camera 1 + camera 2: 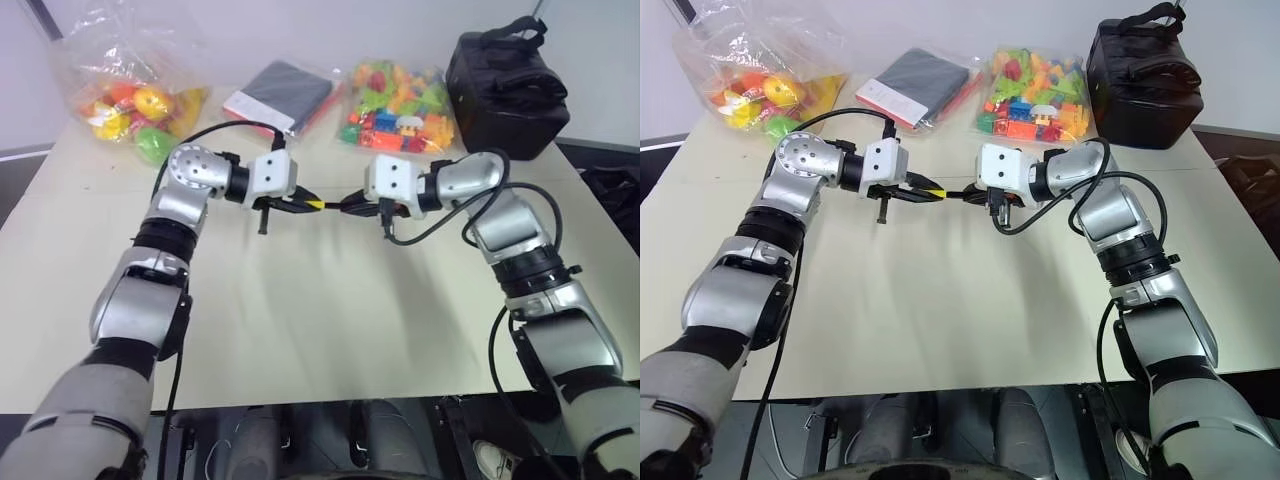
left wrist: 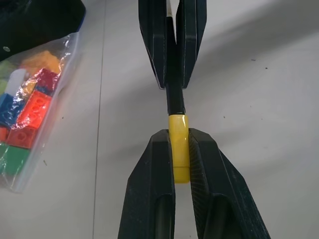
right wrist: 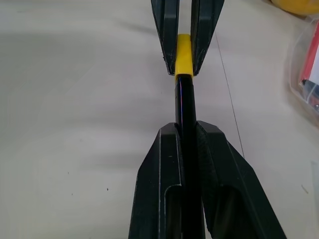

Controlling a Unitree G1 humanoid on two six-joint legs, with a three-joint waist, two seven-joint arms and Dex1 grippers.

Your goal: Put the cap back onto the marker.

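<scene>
Left hand (image 2: 180, 149) pinches the cap (image 2: 178, 144), right hand (image 3: 188, 132) pinches the marker (image 3: 184, 102); cap looks seated, perhaps needing a final push.

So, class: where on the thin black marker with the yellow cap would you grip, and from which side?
Grip the thin black marker mid-barrel, side-on: it lies level, and the right tool already clamps that bare shaft, clear of the tiny yellow plastic cap.

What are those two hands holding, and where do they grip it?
The left hand pinches the yellow cap by its sides; the right hand clamps the black marker around its shaft.
</scene>
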